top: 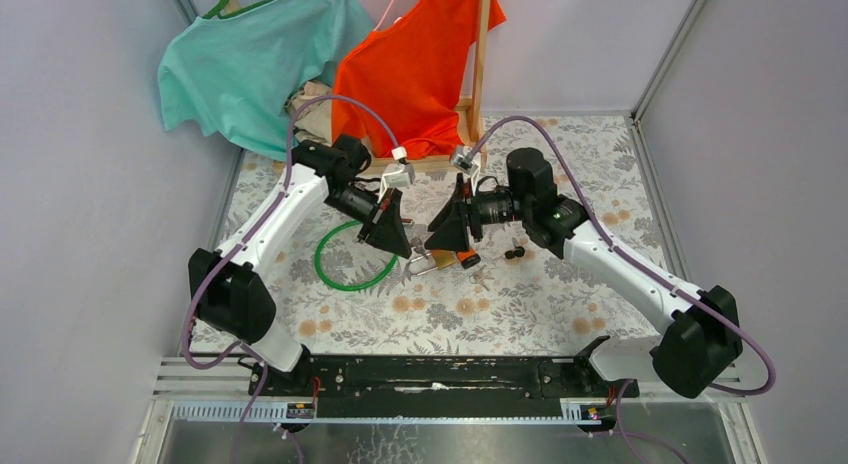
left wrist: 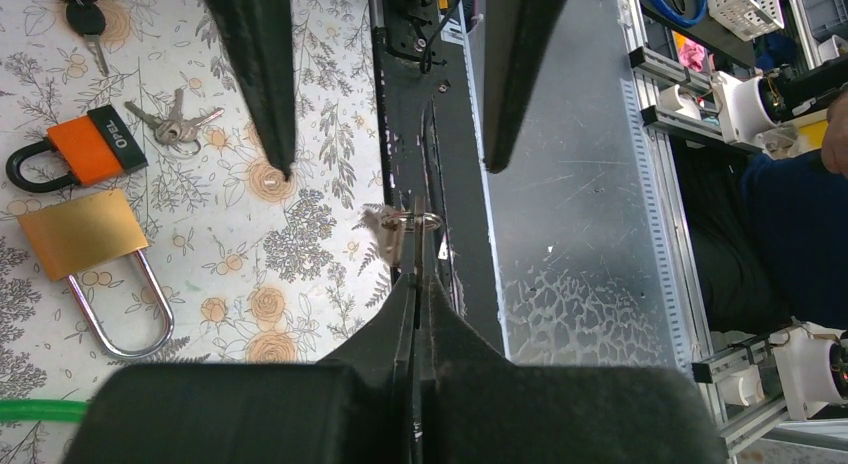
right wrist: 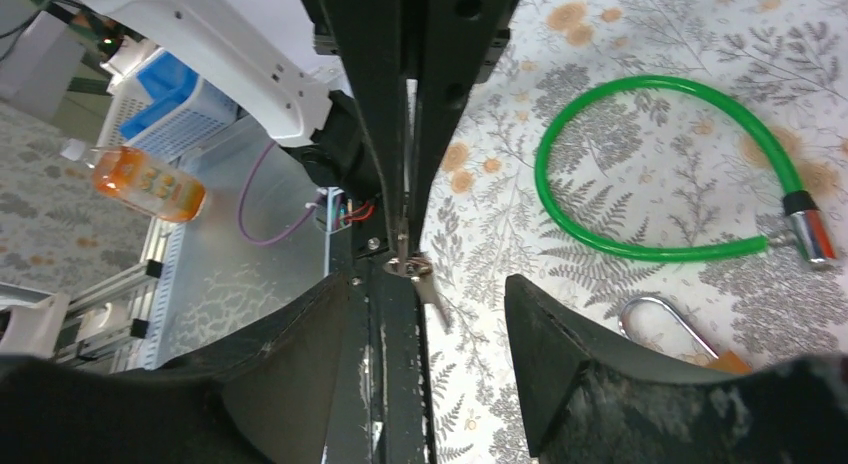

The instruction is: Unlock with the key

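My left gripper is shut on a small silver key with a ring and holds it above the table. A brass padlock with a long steel shackle lies flat below, next to an orange padlock. My right gripper is open and faces the left one tip to tip. The key hangs near its left finger, and I cannot tell if they touch. In the top view both grippers, left and right, meet over the padlocks.
A green cable lock lies looped on the floral cloth to the left of the padlocks. Loose silver keys and a black-headed key lie near the orange padlock. A wooden rack with teal and orange shirts stands at the back.
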